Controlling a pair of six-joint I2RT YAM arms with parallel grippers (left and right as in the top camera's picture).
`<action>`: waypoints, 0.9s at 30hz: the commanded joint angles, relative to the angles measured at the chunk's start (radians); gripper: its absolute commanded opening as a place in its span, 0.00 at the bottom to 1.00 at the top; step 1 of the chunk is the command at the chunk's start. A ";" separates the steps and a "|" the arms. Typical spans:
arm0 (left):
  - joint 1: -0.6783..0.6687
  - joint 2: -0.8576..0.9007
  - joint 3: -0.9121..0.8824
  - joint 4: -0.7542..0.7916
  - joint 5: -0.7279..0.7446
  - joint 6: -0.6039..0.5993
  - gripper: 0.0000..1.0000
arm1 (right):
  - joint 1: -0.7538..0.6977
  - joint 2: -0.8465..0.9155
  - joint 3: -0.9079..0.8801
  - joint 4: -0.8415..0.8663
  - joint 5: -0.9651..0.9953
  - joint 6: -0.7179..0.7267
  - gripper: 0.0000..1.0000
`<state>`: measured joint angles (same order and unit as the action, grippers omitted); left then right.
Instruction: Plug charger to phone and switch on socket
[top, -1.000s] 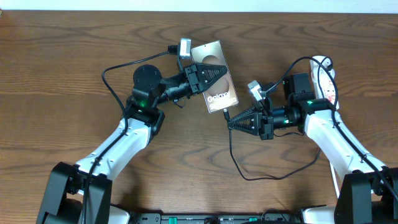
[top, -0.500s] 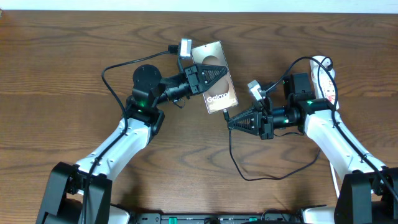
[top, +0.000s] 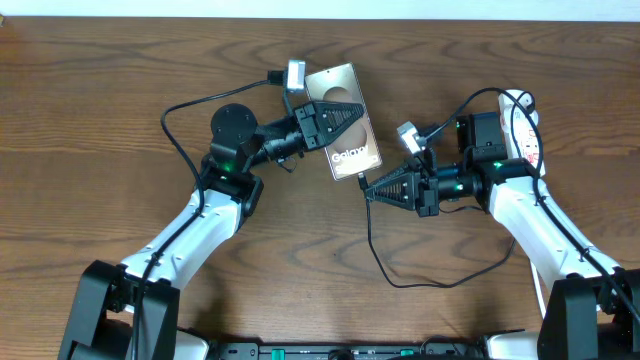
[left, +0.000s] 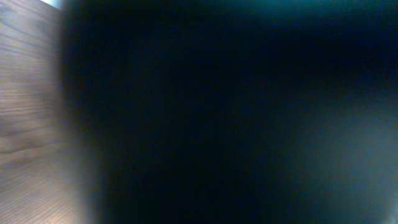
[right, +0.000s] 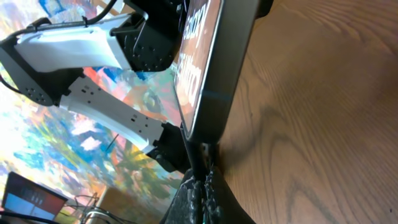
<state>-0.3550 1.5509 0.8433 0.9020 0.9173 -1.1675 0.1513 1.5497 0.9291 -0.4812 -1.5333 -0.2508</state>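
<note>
**Two arms, one charging port**

The left gripper (top: 355, 110) clamps the glossy bronze-brown phone (top: 353, 156), holding it up above the wooden table (top: 100, 100). The right gripper (top: 368, 193), pinched shut on the connector tip (right: 200, 155) of the thin black charger cable (top: 375, 250), holds it at the phone's lower edge. The narrow white power strip (top: 527, 140) lies by the right arm.

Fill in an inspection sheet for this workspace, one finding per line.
surface: wood-grain table
job's things: phone gripped, off flat; charger tip at its lower edge; socket far right, partly under the right arm
clutter: nothing seen
hands: left hand shut on phone; right hand shut on charger tip
cables: charger loops across the table toward the right arm
surroundings: pale strip beyond the far edge
</note>
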 joint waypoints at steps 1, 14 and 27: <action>-0.006 -0.016 0.015 0.017 0.040 -0.008 0.08 | 0.004 -0.007 0.009 0.022 -0.028 0.074 0.01; -0.006 -0.016 0.015 0.017 0.032 0.050 0.07 | 0.004 -0.007 0.009 0.029 -0.028 0.079 0.01; -0.006 -0.016 0.015 0.027 0.032 0.079 0.07 | 0.004 -0.007 0.009 0.032 -0.005 0.082 0.01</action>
<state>-0.3546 1.5509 0.8433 0.9161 0.9180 -1.1244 0.1513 1.5497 0.9291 -0.4541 -1.5337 -0.1799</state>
